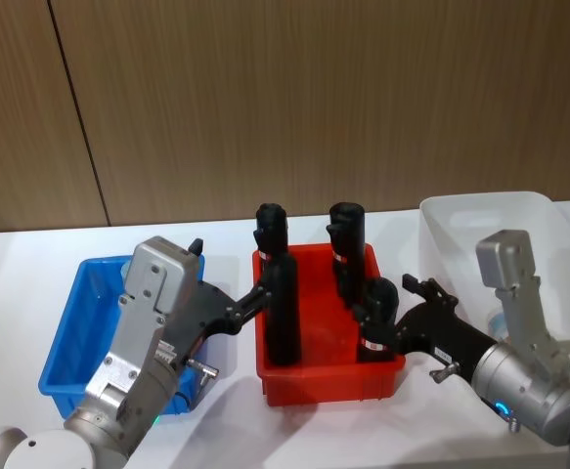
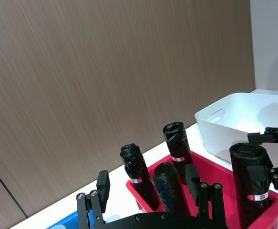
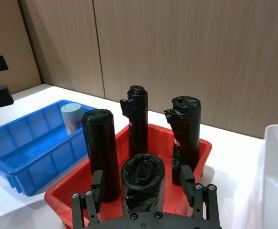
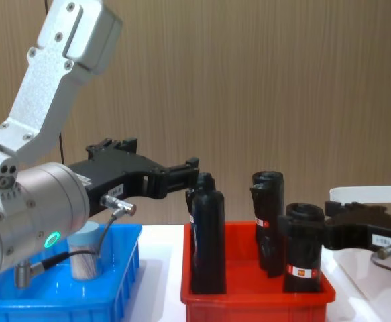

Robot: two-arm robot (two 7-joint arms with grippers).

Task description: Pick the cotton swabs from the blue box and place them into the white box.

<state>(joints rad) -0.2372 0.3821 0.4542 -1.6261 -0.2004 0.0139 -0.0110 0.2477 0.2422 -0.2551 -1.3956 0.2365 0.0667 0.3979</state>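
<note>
The red bin point(image 1: 328, 376) sits mid-table with four black rolls standing upright in it, and both arms are busy around it.

The blue box point(image 1: 74, 337) lies just to the left of the red bin, close beside it. One cotton swab jar point(image 3: 72, 117) stands upright inside the blue box, at the end nearest the wall; from the chest view it shows behind the left arm's cable. I see no more jars in there, though the left arm hangs over the near part of the box.

The left gripper point(image 2: 147, 185) reaches from above the blue box across the red bin's left wall. Its fingers point(image 2: 103, 187) are spread wide, holding nothing, and in its wrist view the near-left roll point(image 1: 283, 311) stands in the gap between them. From the head view one fingertip looks to be right at that roll, though I cannot say it touches.

The right gripper point(image 3: 141, 180) comes in from the red bin's right side, low over the table. Its fingers point(image 3: 187, 175) are also released and wide apart, on either side of the near-right roll point(image 1: 377, 320), which stands in the red bin's near right corner. No clamping shows.

The white box point(image 1: 480, 210) stands to the right of the red bin, taller than it, with the right arm lying across its near part.
</note>
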